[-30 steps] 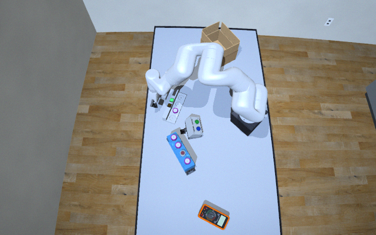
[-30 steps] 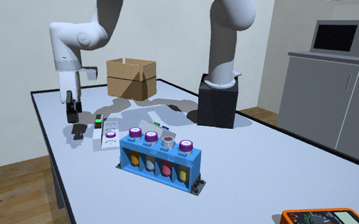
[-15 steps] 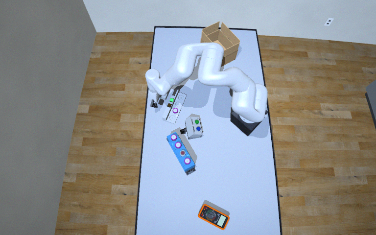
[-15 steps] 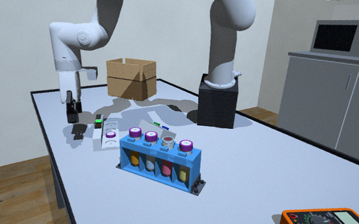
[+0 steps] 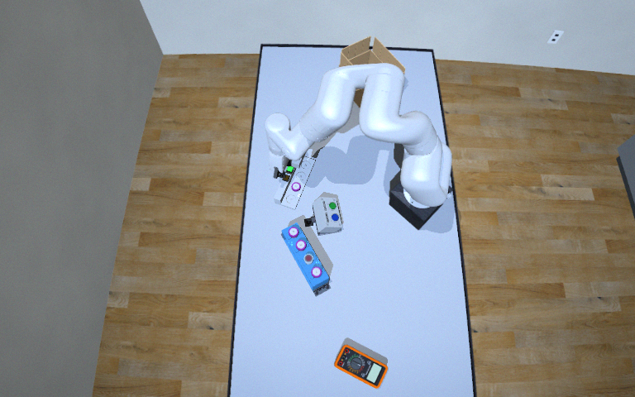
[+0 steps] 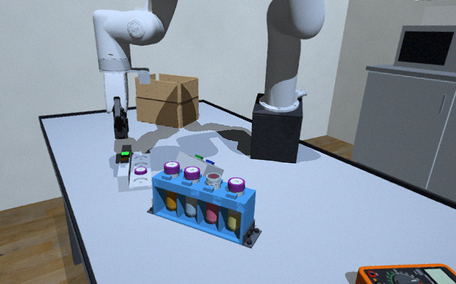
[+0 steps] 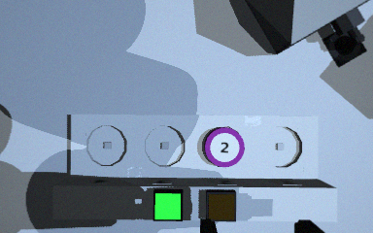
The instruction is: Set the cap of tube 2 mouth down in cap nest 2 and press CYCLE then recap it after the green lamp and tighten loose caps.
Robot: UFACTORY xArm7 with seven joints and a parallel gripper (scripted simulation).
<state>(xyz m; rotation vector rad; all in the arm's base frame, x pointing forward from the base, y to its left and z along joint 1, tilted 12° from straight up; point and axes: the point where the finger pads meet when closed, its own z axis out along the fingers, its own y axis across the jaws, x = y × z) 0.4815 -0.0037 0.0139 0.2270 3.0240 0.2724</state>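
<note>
With the green lamp (image 7: 168,206) lit beside it, the small, light, rigid purple cap (image 7: 223,148) sits in the tray's (image 7: 301,127) second nest, best pinched across its rim by the half-closed, empty gripper (image 6: 121,126) above.

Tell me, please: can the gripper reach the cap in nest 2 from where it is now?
Probably yes. The gripper hangs just above the cap tray, holding nothing. Cap 2 lies uncovered in its nest, nothing over it, and the green lamp is lit.
</note>
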